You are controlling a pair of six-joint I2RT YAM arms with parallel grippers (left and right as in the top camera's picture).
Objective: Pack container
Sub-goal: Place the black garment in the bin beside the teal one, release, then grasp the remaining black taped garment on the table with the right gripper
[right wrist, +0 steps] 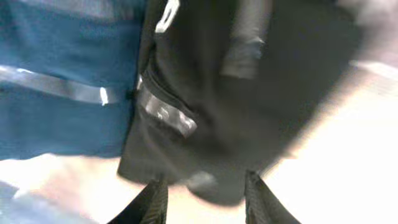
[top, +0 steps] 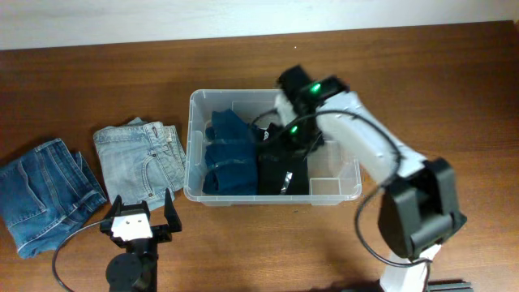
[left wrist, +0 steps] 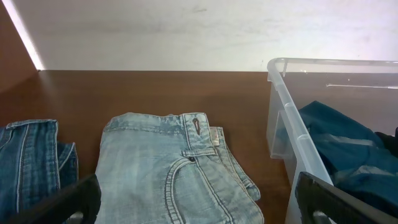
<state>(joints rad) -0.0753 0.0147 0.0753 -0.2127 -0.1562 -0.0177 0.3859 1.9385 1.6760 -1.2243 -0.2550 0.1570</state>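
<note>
The clear plastic container (top: 191, 146) stands mid-table, holding a folded dark blue garment (top: 227, 154) on its left and a black garment (top: 282, 170) in its middle. My right gripper (top: 293, 139) reaches down inside it over the black garment. In the blurred right wrist view its fingers (right wrist: 157, 199) stand apart, so the right gripper (right wrist: 205, 199) is open just above the garment's edge (right wrist: 249, 93), gripping nothing. My left gripper (top: 142, 203) is wide open near the front edge, pointing at folded light-blue jeans (left wrist: 168, 168) beside the container wall (left wrist: 292, 124).
A second pair of folded mid-blue jeans (top: 40, 191) lies at the far left of the wooden table. The container's right end (top: 332, 182) shows bare floor. A pale wall runs along the table's far side.
</note>
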